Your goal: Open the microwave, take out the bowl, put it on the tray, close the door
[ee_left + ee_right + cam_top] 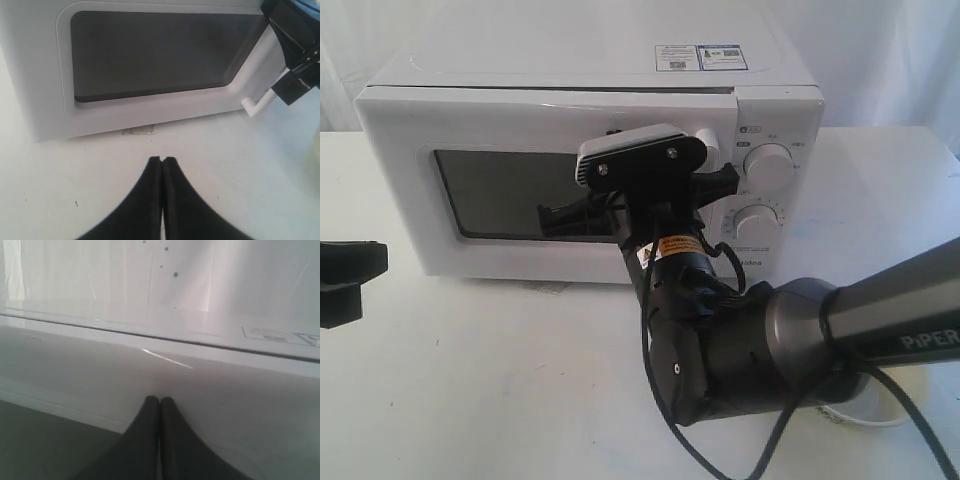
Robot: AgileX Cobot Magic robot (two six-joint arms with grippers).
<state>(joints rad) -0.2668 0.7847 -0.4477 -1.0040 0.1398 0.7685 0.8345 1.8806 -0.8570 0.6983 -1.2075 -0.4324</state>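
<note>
The white microwave [570,60] stands on the table with its door [410,200] against the body, the dark window [160,50] facing me. My right gripper [160,399] is shut, and its tips rest on the door's white frame just above the window. In the exterior view its wrist camera [640,160] hides those tips. Only part of the handle [260,102] shows, beside the right arm. My left gripper [162,159] is shut on nothing, high over the table in front of the door's left part. The bowl shows partly under the right arm, and the tray is out of view.
Two round knobs [770,165] sit on the panel right of the door. The right arm [880,320] reaches in from the lower right across the white table [470,380]. A thin white curved edge [865,420] shows under that arm. White curtains hang behind.
</note>
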